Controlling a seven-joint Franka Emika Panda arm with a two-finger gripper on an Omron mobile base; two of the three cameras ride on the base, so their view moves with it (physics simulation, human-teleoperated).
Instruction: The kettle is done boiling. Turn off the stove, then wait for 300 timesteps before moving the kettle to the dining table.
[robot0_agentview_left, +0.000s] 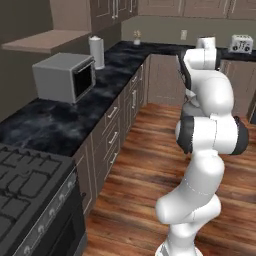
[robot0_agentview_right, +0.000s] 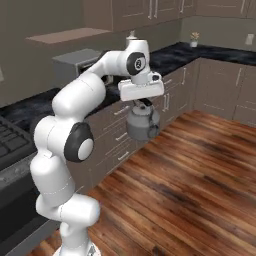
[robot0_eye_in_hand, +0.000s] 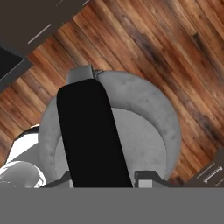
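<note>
the kettle was rendered in mottled silver-grey, its handle in flat black. the stove was shown black with a silver knob strip. the counter was veined black and white, the microwave grey, the floor streaked reddish-brown wood.

One small squat silver-grey metal kettle with a dark arched handle; one wide black gas range with grid grates; one boxy grey microwave with a dark door; one white upright paper-towel roll; one silver toaster with two slots; one small plant in a pale pot; one white wall outlet; one bare wooden wall shelf; one two-finger gripper.
</note>
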